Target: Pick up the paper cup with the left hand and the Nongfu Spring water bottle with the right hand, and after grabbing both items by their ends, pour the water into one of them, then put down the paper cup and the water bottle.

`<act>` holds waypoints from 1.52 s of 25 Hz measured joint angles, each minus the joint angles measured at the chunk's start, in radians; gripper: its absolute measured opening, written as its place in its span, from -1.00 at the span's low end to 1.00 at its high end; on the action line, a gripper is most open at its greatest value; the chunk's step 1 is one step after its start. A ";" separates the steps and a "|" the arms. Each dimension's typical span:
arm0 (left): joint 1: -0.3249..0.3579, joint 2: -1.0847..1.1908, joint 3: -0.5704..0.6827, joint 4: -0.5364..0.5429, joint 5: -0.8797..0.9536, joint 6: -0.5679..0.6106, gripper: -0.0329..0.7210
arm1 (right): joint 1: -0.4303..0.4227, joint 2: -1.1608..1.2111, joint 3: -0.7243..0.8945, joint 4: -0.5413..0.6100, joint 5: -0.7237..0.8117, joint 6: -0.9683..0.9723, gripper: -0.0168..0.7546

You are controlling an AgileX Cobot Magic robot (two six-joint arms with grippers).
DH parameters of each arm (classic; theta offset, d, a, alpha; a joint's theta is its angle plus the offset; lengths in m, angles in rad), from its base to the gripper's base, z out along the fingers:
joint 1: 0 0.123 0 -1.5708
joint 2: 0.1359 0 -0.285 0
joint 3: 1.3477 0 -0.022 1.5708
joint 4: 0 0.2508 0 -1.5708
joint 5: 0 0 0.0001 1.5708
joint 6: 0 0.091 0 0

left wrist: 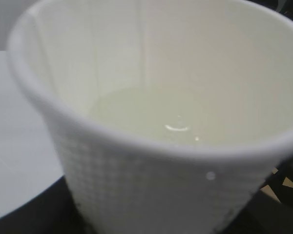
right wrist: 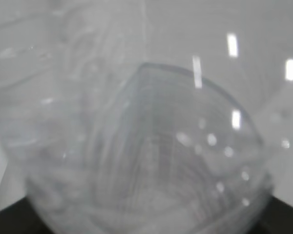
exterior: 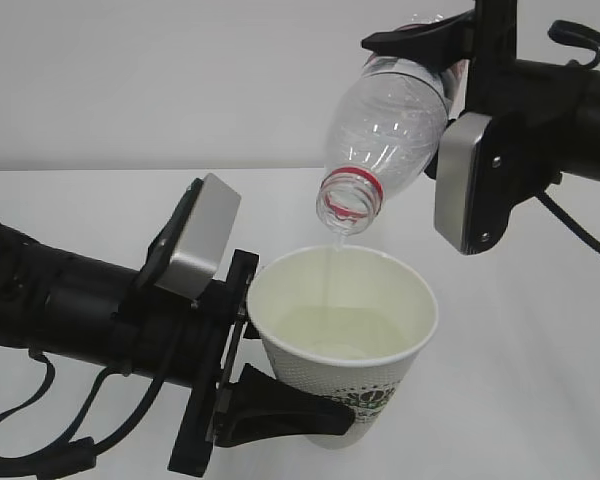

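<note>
A: Item one, setting?

B: A plain white table (exterior: 540, 400) runs to a bare pale grey wall (exterior: 130, 80).

A: Item two, the cup?

B: The white tapered paper cup (exterior: 345, 330), rolled rim, green logo and dotted lettering low on its side, is upright, front and centre. The left hand (exterior: 270, 350), a black two-fingered gripper on a thick black arm with a silver-grey box on its wrist, comes in from the left, fingers clamped round the cup's lower body. Whether the base touches the table cannot be told.

A: Item three, the bottle?

B: The clear ribbed plastic water bottle (exterior: 385, 125), red neck ring, is tilted mouth-down directly above the cup. The right hand (exterior: 450, 45), the twin black gripper, grips its upper, base end from the right.

A: Item four, contents?

B: Faintly yellowish clear water (left wrist: 156, 114) pools in the cup's bottom; a thin stream falls from the bottle mouth into it.
</note>
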 joint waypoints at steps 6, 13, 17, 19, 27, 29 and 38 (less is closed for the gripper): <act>0.000 0.000 0.000 0.000 0.000 0.000 0.34 | 0.000 0.000 0.000 0.002 0.000 0.000 0.32; 0.000 0.000 0.000 0.000 0.000 -0.002 0.34 | 0.000 0.000 0.000 0.003 0.000 0.000 0.32; 0.000 0.000 0.000 0.000 0.000 -0.002 0.34 | 0.000 0.000 0.000 0.005 0.000 0.000 0.32; 0.000 0.000 0.000 0.000 0.000 -0.002 0.34 | 0.000 0.000 0.000 0.005 0.000 0.000 0.32; 0.000 0.000 0.000 0.000 0.000 -0.002 0.34 | 0.000 0.000 0.000 0.005 0.000 0.000 0.32; 0.000 0.000 0.000 0.000 0.000 -0.002 0.34 | 0.000 0.000 0.000 0.005 0.000 0.000 0.32; 0.000 0.000 0.000 0.000 0.000 -0.002 0.34 | 0.000 0.000 0.000 0.005 0.000 0.000 0.32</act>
